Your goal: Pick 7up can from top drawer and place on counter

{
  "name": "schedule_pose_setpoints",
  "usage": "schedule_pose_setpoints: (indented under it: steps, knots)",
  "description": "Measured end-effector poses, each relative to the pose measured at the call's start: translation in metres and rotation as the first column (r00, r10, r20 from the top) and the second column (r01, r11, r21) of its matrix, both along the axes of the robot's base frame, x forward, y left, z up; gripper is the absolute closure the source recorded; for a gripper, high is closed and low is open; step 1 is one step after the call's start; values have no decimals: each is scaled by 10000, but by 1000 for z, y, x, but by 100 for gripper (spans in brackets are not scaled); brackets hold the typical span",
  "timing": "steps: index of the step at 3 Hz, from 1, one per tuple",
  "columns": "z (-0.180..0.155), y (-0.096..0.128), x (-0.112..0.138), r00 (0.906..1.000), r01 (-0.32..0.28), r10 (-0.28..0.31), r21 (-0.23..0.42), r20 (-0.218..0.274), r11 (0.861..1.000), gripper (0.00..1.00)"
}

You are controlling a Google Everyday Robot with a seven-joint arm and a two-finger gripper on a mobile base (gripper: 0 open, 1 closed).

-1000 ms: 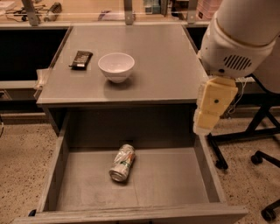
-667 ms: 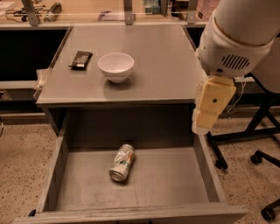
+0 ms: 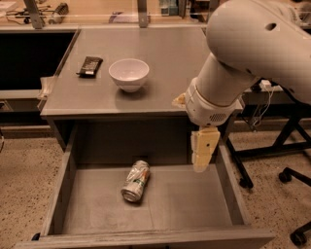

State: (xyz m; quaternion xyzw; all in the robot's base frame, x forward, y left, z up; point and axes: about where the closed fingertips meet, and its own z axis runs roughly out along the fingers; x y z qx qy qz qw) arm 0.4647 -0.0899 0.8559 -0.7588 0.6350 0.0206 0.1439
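Note:
The 7up can (image 3: 136,181), silvery with green and white marks and a dented body, lies on its side on the floor of the open top drawer (image 3: 187,204), left of centre. My gripper (image 3: 201,158) hangs on the white arm over the drawer's back right part, pointing down, to the right of the can and above it, not touching it. The grey counter (image 3: 160,58) lies behind the drawer.
A white bowl (image 3: 129,74) and a dark flat packet (image 3: 90,65) sit on the counter's left half. A pale wooden desk with clutter (image 3: 58,10) runs along the back. Black chair legs and castors (image 3: 291,180) stand on the speckled floor to the right.
The arm has swung left and down: the gripper has moved from beside the drawer's right wall to over its back right part, nearer the can. The can has not moved.

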Motion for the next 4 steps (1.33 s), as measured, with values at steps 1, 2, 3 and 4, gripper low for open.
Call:
schedule_pose_setpoints:
  steps: [1,2,3,4]
  knots:
    - [5,0,1,9993,-316,319,-137,198,9994,0]
    - [-11,18,6,9884,-1521,1507,-1161,-201,9815,0]
    - [-43,35,11,9253,-3706,3787,-2661,-222,8899,0]
    - [-62,39,9,7852,-5629,6192,-4055,98,7202,0]
